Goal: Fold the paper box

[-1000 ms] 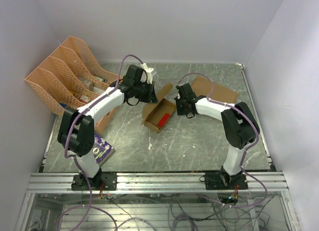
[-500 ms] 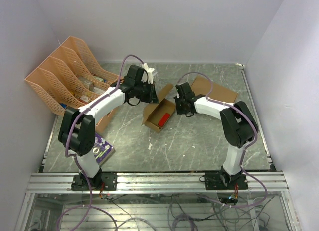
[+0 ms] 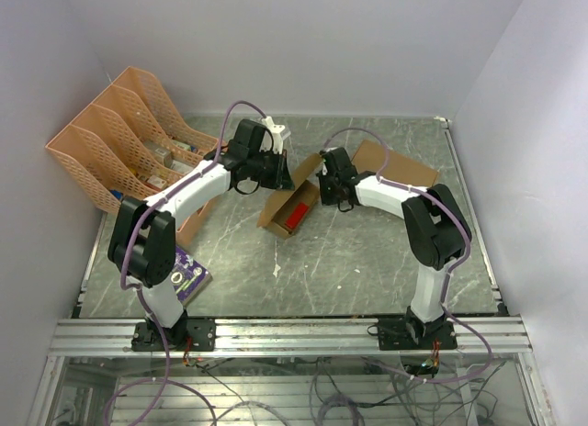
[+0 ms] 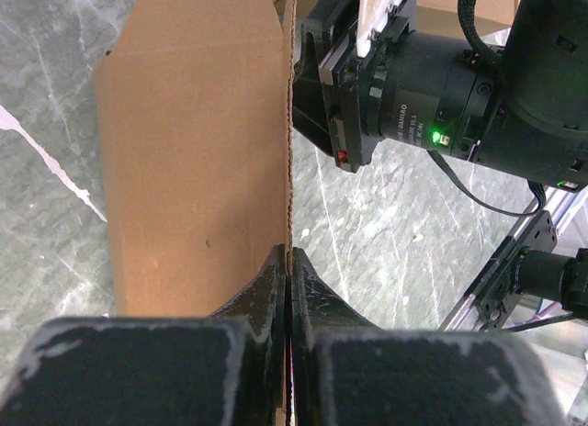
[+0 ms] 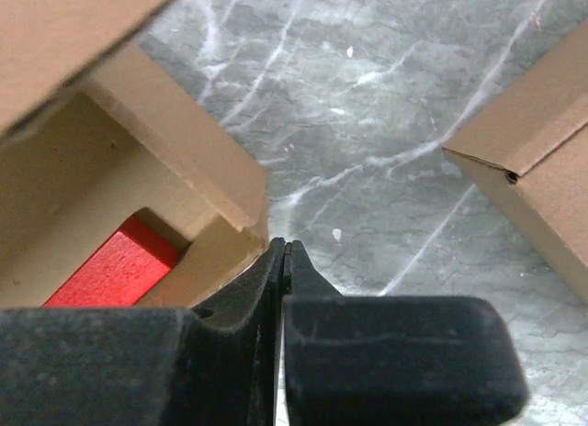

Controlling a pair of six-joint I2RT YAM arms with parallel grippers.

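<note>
The left end effector (image 4: 288,261) is clamped tight on the paper box's (image 3: 292,210) raised flap. The right end effector (image 5: 281,252) is fully closed against its wall. At upper right of the left wrist view, the motor label (image 4: 409,88) reads "DAMIAO".

overhead; close wrists share paper box (image 3: 276,206)

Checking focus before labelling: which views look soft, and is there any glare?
Top external: even, soft light, sharp, no glare on the table. Left wrist: the fingers at the bottom edge are blurred, the box is crisp. Right wrist: its fingers are blurred likewise, the red block is clear enough.
</note>
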